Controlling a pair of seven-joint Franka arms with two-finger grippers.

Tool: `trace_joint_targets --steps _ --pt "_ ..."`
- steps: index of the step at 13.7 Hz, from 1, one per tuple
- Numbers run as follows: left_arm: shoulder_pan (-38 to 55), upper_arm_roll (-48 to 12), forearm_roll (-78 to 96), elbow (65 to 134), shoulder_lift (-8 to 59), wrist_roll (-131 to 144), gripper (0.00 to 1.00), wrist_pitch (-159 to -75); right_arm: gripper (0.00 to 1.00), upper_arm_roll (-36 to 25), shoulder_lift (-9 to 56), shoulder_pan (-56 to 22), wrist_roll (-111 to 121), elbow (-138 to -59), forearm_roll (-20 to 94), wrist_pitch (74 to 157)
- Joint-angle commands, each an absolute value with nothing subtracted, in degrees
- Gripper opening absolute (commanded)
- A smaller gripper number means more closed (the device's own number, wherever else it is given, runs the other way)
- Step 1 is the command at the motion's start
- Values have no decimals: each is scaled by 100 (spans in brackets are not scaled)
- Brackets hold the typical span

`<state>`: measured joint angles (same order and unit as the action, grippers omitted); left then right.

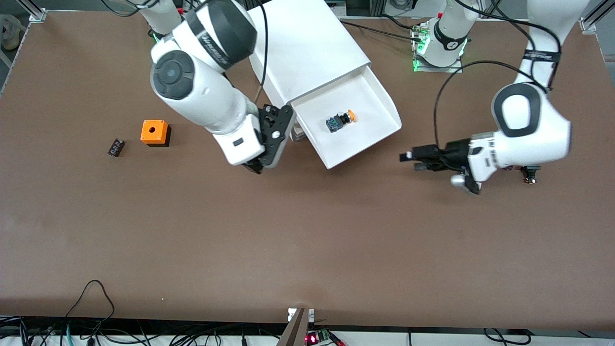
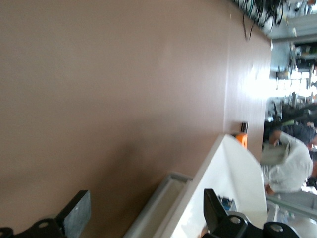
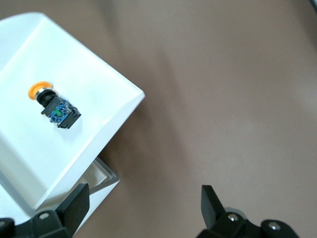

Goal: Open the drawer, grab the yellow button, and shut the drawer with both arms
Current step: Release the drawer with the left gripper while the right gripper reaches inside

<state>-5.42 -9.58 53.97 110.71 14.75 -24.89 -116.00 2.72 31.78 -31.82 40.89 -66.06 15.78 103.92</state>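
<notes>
Drawer (image 1: 347, 126) already pulled out; button (image 1: 340, 120) lies on its side in it, untouched. Right end effector (image 1: 255, 163) spread, empty, beside the drawer's corner. Left end effector (image 1: 414, 161) spread, empty, near the drawer's front. Left to do: pick button, shut drawer.

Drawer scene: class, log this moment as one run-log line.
drawer: open | button: inside, ungrasped | right gripper: open, beside drawer | left gripper: open, over table
</notes>
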Motion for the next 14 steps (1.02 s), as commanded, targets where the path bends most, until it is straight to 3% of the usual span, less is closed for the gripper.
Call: trace_joint_targets --steps 1,4,10,14 --pt "-615 -695 5256 10828 1319 -2355 100 -11566 100 255 3532 -3427 5024 -6293 1670 10581" --pt "-624 -352 4365 10444 1178 -2347 100 -11357 100 176 3612 -3901 5194 -6284 1565 10617" --pt "-572 -308 1787 9143 1028 -1489 100 -10153 100 132 3990 -4596 5308 -5994 696 10652" --pt "-519 -395 924 8658 1028 -617 100 -9730 100 184 4139 -4667 5326 -5985 545 10582"
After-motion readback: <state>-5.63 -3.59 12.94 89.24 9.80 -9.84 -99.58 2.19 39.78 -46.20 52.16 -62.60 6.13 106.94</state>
